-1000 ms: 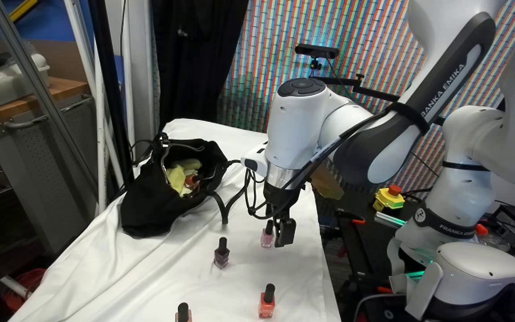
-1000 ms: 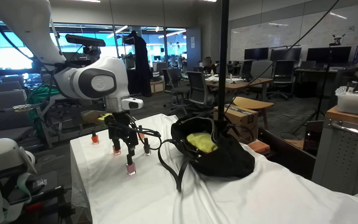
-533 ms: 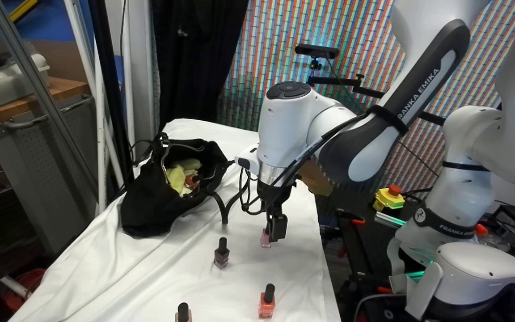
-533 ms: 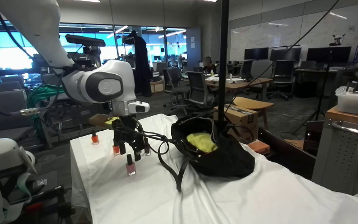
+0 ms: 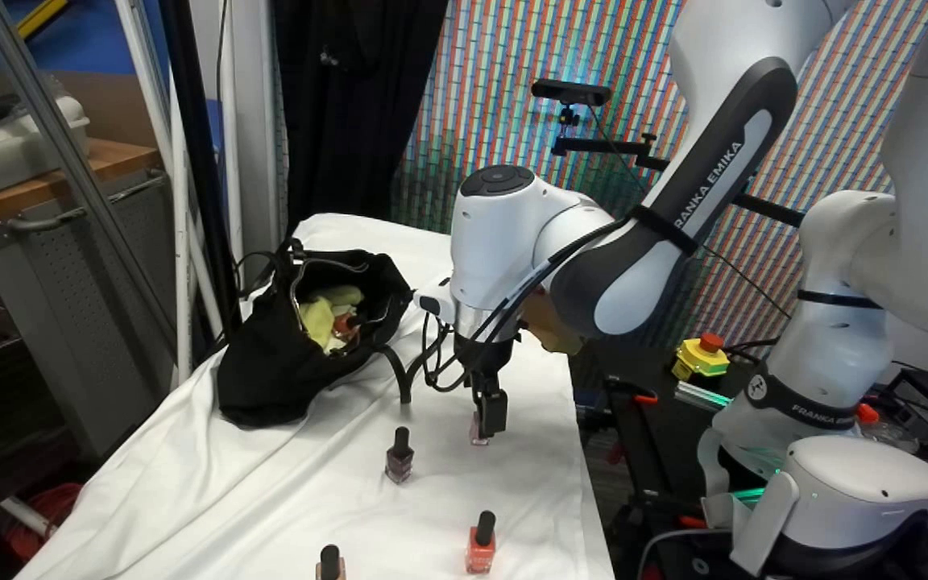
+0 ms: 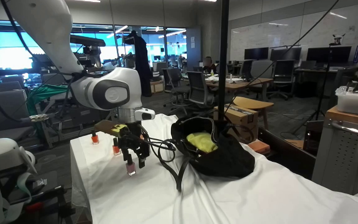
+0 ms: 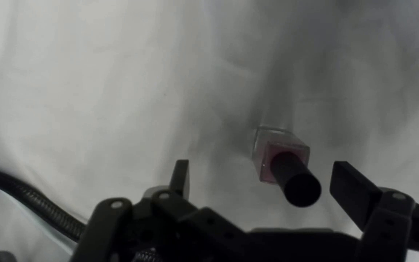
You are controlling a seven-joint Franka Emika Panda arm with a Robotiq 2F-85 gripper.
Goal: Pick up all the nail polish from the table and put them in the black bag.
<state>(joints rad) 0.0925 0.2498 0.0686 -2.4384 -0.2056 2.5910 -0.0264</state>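
The table (image 6: 259,202) is the biggest thing here, and its wrinkled white cloth (image 5: 190,499) makes a pale ground that sets off the small bottles. Over it reaches the robot arm (image 5: 633,282), wrist turned downward, which suits a pick from above. The black bag (image 6: 228,161) slouches near the bottles, mouth gaping upward, presumably so that each one need only be carried across and let go; yellow-green contents (image 6: 201,142) show within. The gripper (image 7: 264,182) hangs low over the cloth, its jaws spread and pinching nothing.

The nail polish stands upright and apart, which should let each be taken without knocking a neighbour: a dark bottle (image 5: 399,463), an orange-red bottle (image 6: 116,150), a second orange-red bottle (image 6: 95,139) beyond it, and a peach bottle (image 5: 331,557) cut off at the lower border of an exterior view. What is most likely a sixth bottle (image 5: 345,325) shows as a reddish patch inside the bag, too shaded to be certain.

The pink bottle (image 6: 130,168) looks to be the present target. In the wrist view its black cap (image 7: 302,190) sits between the jaws, nearer one side; I would centre before closing, to avoid tipping it.
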